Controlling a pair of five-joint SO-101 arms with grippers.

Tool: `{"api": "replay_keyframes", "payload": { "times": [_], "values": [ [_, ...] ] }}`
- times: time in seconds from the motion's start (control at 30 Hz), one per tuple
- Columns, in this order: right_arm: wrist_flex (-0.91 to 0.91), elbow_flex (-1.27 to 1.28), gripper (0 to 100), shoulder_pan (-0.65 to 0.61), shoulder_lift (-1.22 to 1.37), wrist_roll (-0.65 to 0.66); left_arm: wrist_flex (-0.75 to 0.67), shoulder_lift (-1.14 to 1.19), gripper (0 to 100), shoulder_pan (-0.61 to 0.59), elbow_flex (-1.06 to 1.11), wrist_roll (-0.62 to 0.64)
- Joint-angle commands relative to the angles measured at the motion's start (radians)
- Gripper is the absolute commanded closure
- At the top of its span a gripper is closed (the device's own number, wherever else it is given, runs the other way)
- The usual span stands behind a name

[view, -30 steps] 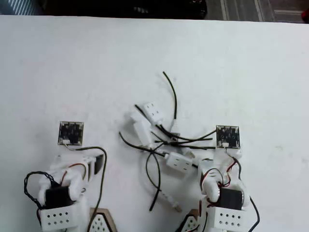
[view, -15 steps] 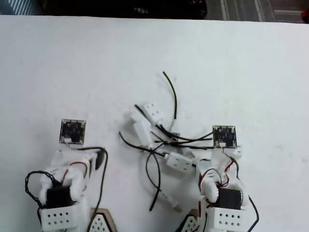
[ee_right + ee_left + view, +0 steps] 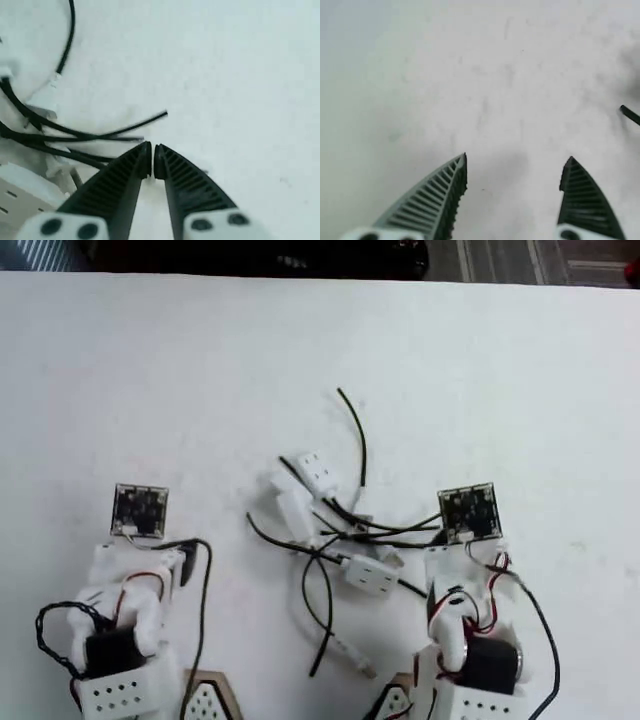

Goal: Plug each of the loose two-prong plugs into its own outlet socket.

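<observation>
Left hand (image 3: pixel 516 160) is open, with its two fingers spread wide above the bare white surface (image 3: pixel 470 75), and it holds nothing. The end of one black cable (image 3: pixel 630 115) lies off to one side of this hand, apart from the fingers.

Right hand (image 3: pixel 153 149) is closed. Its fingertips are pressed together and nothing is between them. Just beyond these tips a bundle of black cords (image 3: pixel 60 132) lies crossed on the surface, and a white outlet socket (image 3: pixel 22 195) lies close beside the hand.

Seen from above, two more sockets, the far socket (image 3: pixel 318 470) and the middle socket (image 3: pixel 293 508), lie farther out from the right hand, toward the left arm's side. A loose plug (image 3: pixel 356 657) on its cord lies behind the right hand, near that arm's base, in no socket.
</observation>
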Motion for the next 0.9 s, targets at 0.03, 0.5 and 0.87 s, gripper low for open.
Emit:
{"api": "replay_keyframes", "payload": {
  "times": [0.03, 0.5, 0.87],
  "values": [
    [0.064, -0.201, 94.4, -0.131, 0.022, 0.049, 0.003, -0.008, 71, -0.022, -0.054, -0.021],
    [0.550, -0.838, 93.9, -0.495, 0.834, 0.048, -0.006, -0.010, 71, -0.019, -0.025, -0.026],
    [0.565, -0.736, 93.8, -0.707, 0.846, 0.046, -0.006, -0.010, 71, -0.018, -0.023, -0.026]
  ]
}}
